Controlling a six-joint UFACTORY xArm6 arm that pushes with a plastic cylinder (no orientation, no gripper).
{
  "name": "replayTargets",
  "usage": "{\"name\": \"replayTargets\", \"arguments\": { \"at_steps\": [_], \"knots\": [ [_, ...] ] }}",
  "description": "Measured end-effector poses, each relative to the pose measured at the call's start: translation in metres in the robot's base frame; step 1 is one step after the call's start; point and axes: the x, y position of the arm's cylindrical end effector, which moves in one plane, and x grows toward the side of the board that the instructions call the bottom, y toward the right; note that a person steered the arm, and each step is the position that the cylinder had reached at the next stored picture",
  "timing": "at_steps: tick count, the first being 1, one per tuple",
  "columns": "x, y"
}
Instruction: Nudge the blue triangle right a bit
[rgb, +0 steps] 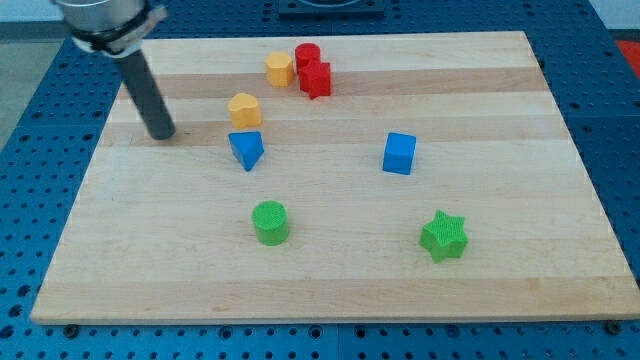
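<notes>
While my tip (163, 134) sits well left of the blue triangle (246, 149) at about its height, it looks staged for a rightward push; tool is a bare rod, nothing to open or grip. Triangle sits left of centre on the worktop (500, 290), yellow block (244, 108) just above. Rightward path is open up to the blue cube (399, 153).

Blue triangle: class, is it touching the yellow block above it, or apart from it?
Apart, barely. A thin strip of wood shows between the blue triangle and the yellow block.
</notes>
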Motion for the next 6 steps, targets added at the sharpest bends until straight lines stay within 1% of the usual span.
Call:
{"name": "replayTargets", "arguments": {
  "at_steps": [1,2,3,4,6],
  "knots": [
    [-0.029,0.063],
    [-0.035,0.075],
    [-0.004,0.034],
    [0.021,0.028],
    [0.015,0.073]
  ]
}}
